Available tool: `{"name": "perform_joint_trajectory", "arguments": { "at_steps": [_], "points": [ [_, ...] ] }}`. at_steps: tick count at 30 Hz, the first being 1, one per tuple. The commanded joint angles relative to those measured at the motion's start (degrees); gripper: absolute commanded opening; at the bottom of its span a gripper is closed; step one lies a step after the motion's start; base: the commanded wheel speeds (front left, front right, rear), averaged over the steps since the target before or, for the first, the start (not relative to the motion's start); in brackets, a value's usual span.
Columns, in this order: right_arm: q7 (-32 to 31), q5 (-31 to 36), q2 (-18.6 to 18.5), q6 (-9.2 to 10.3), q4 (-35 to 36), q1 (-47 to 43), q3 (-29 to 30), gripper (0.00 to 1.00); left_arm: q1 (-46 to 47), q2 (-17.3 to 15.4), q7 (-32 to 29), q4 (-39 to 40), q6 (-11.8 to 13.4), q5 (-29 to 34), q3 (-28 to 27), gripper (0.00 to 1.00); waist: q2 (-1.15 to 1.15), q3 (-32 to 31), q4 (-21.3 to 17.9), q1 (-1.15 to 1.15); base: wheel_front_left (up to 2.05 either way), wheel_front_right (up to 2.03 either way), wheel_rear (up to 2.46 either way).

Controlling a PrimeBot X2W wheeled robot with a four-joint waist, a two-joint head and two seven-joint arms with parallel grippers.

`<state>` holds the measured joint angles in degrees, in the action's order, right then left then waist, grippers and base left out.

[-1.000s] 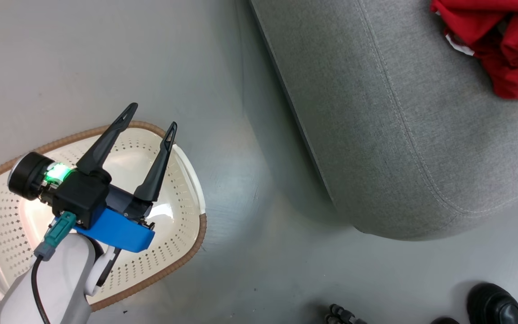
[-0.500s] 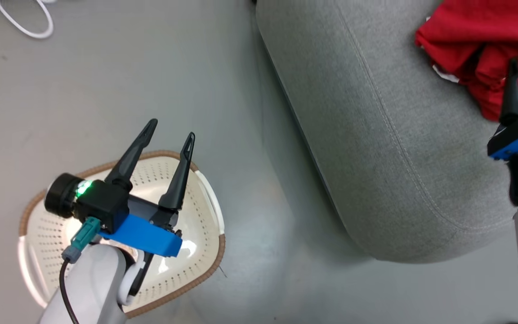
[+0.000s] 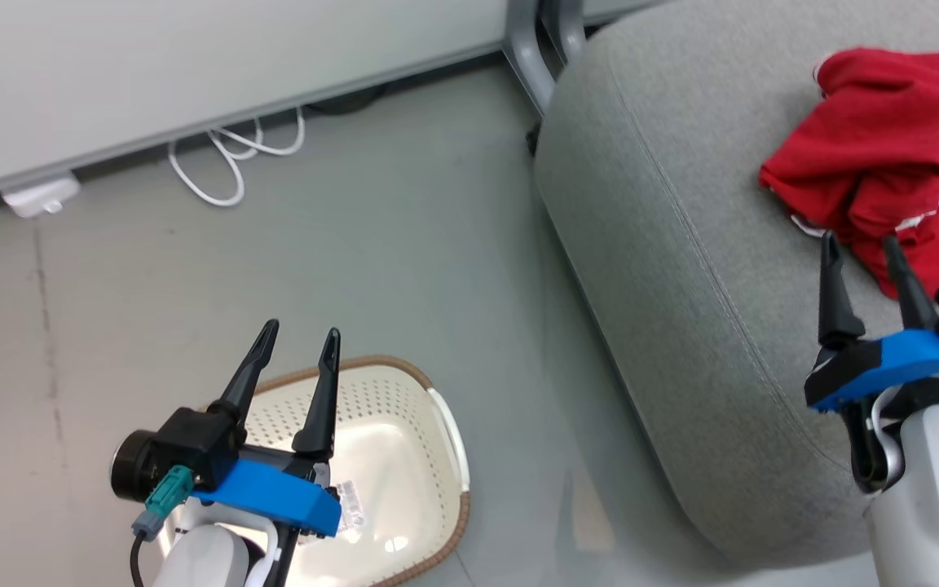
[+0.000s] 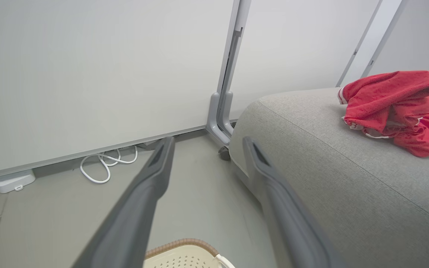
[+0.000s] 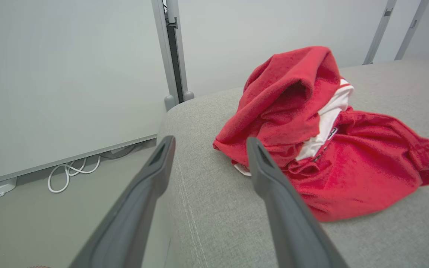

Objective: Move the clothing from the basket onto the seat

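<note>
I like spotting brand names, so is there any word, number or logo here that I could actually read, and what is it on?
Paper label on the base of the basket: it has print on it, but this is too small and blurred to read.
Small dark patch by the white trim of the red clothing: possibly a tag, too small to read.
No other writing, number or logo can be read.

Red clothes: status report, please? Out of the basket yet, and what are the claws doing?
Left gripper open, empty, over basket. Right gripper open, empty, beside clothing. Clothing heaped on seat. Nothing blocking.
</note>
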<state>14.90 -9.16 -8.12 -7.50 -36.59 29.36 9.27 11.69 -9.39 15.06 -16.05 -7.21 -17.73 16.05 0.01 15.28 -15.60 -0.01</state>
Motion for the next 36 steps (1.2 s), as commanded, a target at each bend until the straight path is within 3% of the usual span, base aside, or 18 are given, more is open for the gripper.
{"name": "perform_joint_trajectory", "arguments": {
  "at_steps": [1, 11, 19, 36],
  "points": [
    [-0.24, 0.38, 0.20, 0.00, 0.90, -1.76, -0.27, 1.00, -0.83, 0.34, 0.16, -0.22, -0.45, 0.19, -0.57, 1.00, -0.01, -3.89, 3.23, 0.01, 0.00, 0.00, 0.00],
    [-3.02, 2.55, 3.31, 0.00, 11.65, -12.47, -1.19, 1.00, -4.75, 2.92, 0.16, -1.33, -0.30, -1.23, -3.71, 1.00, -0.01, -9.59, 9.90, 0.01, 0.00, 0.00, 0.00],
    [-3.93, 3.57, 4.70, 0.00, 18.21, -20.31, -1.81, 1.00, -5.88, 2.96, 0.15, -3.04, -0.31, -1.74, -5.78, 1.00, -0.01, -12.23, 14.13, 0.01, 0.00, 0.00, 0.00],
    [-6.73, 4.67, 5.27, 0.00, 23.79, -25.14, -4.80, 1.00, -6.75, 3.63, 0.16, -7.35, -0.32, -0.91, -10.79, 1.00, -0.01, -14.78, 16.85, 0.01, 0.00, 0.00, 0.00]
  ]
}}
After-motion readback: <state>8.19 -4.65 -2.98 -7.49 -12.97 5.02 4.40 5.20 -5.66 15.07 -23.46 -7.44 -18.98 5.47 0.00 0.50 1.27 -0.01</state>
